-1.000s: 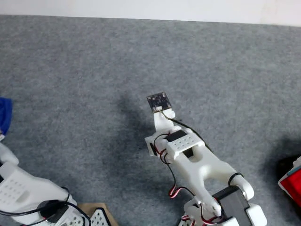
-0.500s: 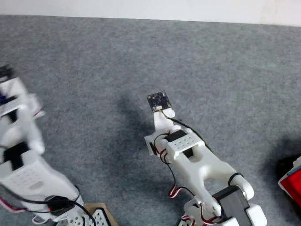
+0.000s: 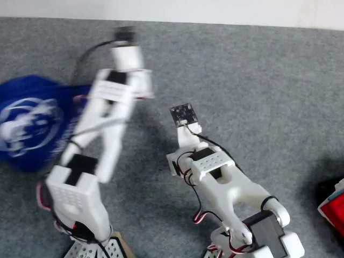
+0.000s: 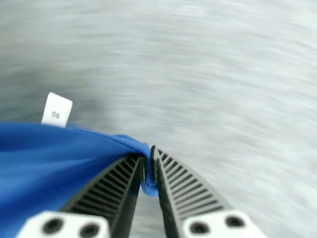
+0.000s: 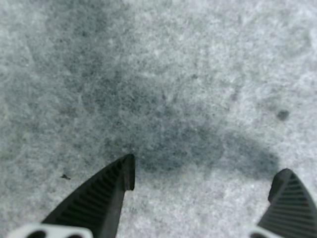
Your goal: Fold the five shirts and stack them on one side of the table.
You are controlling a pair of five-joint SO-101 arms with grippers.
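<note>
Lying toward the left of the grey tabletop (image 3: pixel 258 70), a blue shirt (image 3: pixel 32 126) with a white print is held by the left tool (image 4: pixel 150 154).
That tool is clamped on a fold of the shirt's edge. The right tool (image 5: pixel 207 167) hangs over bare tabletop, fingers apart, well clear of the shirt. A small white tag (image 4: pixel 56 110) shows at the cloth's edge.

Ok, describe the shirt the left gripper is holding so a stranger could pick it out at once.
On the grey felt table, look to the side of the left arm. A blue shirt lies bunched there, one edge pinched in the left gripper. It is the only blue cloth and bears a large white print; its only coloured neighbour is a red thing at the opposite edge.
</note>
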